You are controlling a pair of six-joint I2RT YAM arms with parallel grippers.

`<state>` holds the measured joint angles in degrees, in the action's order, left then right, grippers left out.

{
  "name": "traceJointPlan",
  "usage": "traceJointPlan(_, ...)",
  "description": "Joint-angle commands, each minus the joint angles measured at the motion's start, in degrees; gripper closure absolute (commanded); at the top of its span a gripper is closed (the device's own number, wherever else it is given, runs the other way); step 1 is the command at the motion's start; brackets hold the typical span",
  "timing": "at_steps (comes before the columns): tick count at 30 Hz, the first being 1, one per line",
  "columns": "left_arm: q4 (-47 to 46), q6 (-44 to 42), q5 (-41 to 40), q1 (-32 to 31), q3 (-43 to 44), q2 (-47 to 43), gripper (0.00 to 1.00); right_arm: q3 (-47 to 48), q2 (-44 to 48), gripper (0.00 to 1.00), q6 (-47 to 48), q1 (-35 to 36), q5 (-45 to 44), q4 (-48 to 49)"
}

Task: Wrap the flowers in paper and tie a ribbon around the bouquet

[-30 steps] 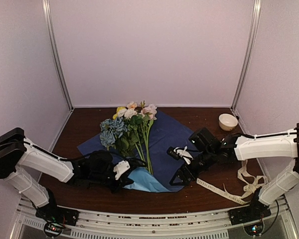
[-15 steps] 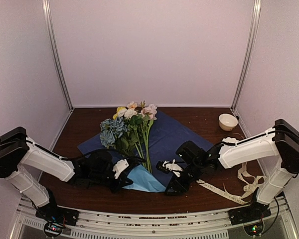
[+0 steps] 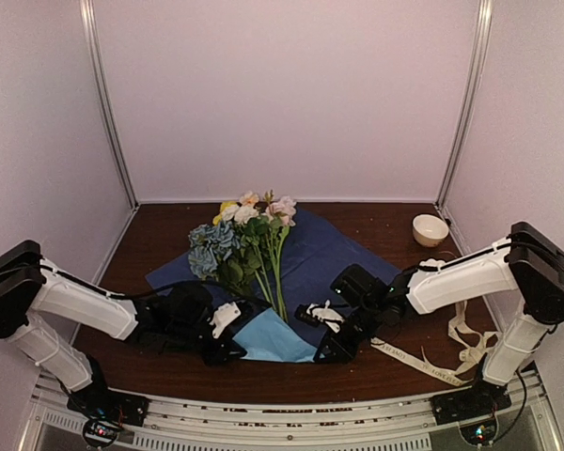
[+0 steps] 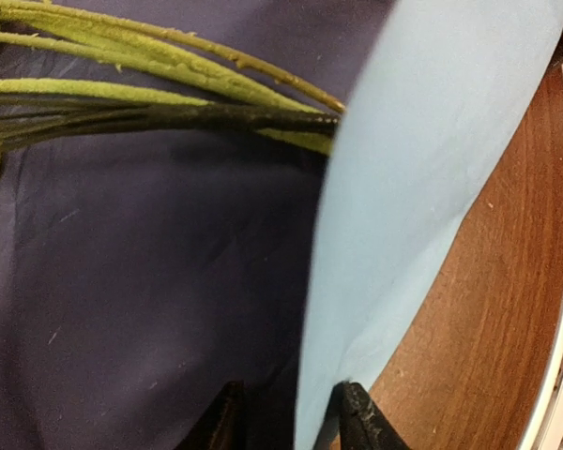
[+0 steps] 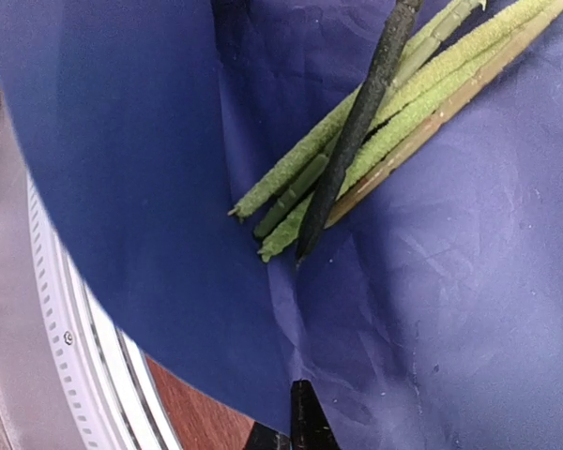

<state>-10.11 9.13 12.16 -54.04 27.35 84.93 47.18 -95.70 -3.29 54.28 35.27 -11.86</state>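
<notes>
Navy paper [image 3: 334,254] lies spread on the wooden table [image 3: 385,381], dark face up, and its near corner is folded over so the light blue side shows. The flowers [image 3: 249,235] lie on it with the blooms toward the back and the stems [image 5: 375,159] pointing at the arms. Left gripper [image 3: 235,348] sits at the left edge of that light blue flap, fingers [image 4: 227,424] apart with the paper's edge standing between them. Right gripper [image 3: 322,355] is pinched together on the paper's near right edge. The ribbon [image 3: 423,362] lies loose on the table off to the right, well apart from the flowers. A small white bowl [image 3: 430,229] sits in the back right corner.
</notes>
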Motion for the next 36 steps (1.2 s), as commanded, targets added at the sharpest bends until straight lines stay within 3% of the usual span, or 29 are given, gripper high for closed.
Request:
traceJointPlan(1,6.16,1.13,-3.1,0.41,-0.04,-4.12,0.64,1.89,2.71,1.0,0.62,-0.46,2.06,-5.7)
traceJointPlan(5,5.6,2.35,-3.44,0.42,-1.74,-5.83,0.68,2.8,3.16,1.0,1.35,-1.18,2.61,-8.38)
traceJointPlan(12,2.89,2.59,0.58,0.38,-0.89,-1.39,0.69,6.86,1.63,1.0,1.86,-5.58,4.67,-12.86)
traceJointPlan(18,3.24,4.23,1.51,0.43,-0.31,0.31,1.0,8.3,-2.13,1.0,0.71,-7.99,6.73,-15.66)
traceJointPlan(24,3.79,5.67,1.34,0.79,-0.53,0.21,1.0,8.71,-4.63,1.0,-1.03,-9.97,5.22,-18.16)
traceJointPlan(30,14.36,4.88,-0.92,1.81,3.39,2.43,1.0,8.39,-6.96,1.0,-4.03,-13.04,1.28,-18.96)
traceJointPlan(36,17.45,5.82,1.25,2.35,6.22,7.59,1.0,9.34,-8.43,1.0,-3.88,-13.15,-5.29,-21.09)
